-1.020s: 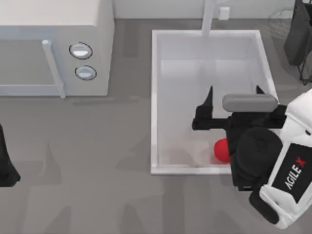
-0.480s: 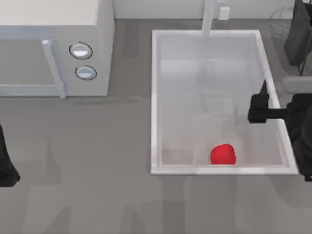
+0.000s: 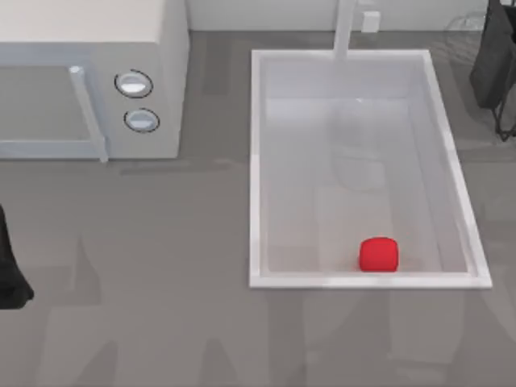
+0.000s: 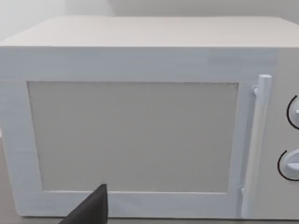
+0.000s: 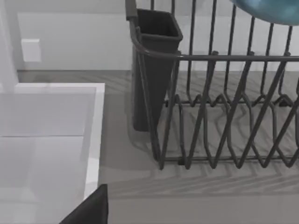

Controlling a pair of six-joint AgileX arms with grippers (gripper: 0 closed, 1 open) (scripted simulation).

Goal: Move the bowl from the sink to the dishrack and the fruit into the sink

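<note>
At the far left edge of the top view, a dark part of our left arm sits low on the grey surface, parked. A black finger of our left gripper shows in the left wrist view, facing the door of the white microwave; we cannot tell whether that gripper is open or closed, and it touches nothing we can see. The microwave stands at the upper left of the surface, its two round knobs on its right side, next to a vertical white handle.

Further right lies the sink, a large white rectangular basin with a raised rim and a white faucet at its far edge. The fruit, small and bright red, rests on the sink floor near the near wall, right of centre.

At the upper right corner stands the dishrack, made of thin grey wires, with a dark upright cutlery holder at its sink-side corner. The bowl, glossy blue, sits in the rack. One dark finger of our right gripper appears in the right wrist view, near the sink rim; we cannot tell how far it is open, and it holds nothing visible.
</note>
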